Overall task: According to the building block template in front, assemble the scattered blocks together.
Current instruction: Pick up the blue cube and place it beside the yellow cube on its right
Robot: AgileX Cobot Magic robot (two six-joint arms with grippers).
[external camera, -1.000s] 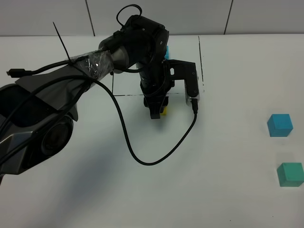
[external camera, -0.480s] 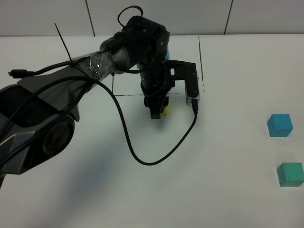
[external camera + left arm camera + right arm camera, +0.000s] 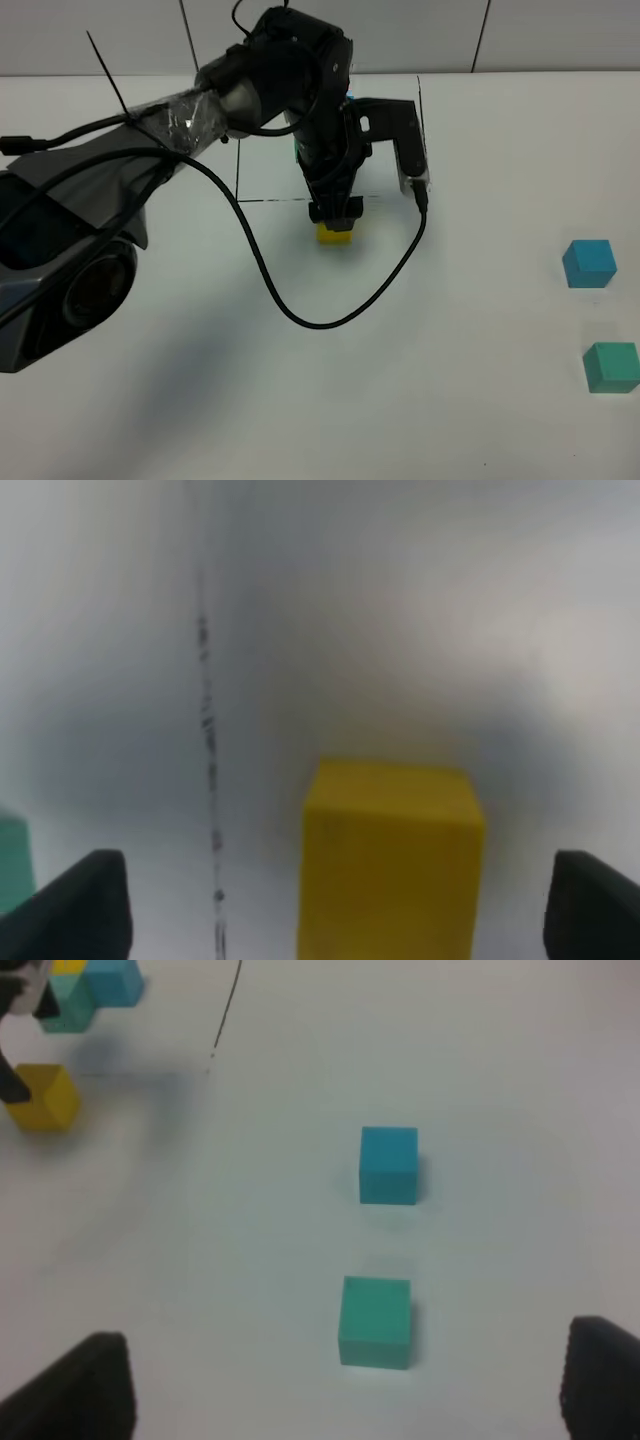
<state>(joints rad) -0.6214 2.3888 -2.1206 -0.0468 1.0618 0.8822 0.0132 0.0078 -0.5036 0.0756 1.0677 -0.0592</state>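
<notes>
The yellow cube (image 3: 334, 234) (image 3: 390, 860) rests on the white table just in front of the template's black line (image 3: 270, 199). My left gripper (image 3: 335, 212) (image 3: 330, 910) hovers over it, open, its fingers (image 3: 70, 910) wide on either side and clear of the cube. The left arm hides most of the template (image 3: 350, 103); the right wrist view shows its yellow, teal and blue cubes (image 3: 85, 990). The blue cube (image 3: 588, 263) (image 3: 388, 1165) and the teal cube (image 3: 611, 366) (image 3: 375, 1322) lie apart at the right. My right gripper (image 3: 340, 1390) is open, above the table short of them, holding nothing.
A black cable (image 3: 300, 315) loops from the left arm across the table in front of the yellow cube. Another black line (image 3: 422, 120) runs along the template's right side. White wall panels stand behind the table.
My left gripper has opened and risen above the yellow cube, which stands free on the table. The left arm has lifted a little. The right-hand cubes have not moved.
</notes>
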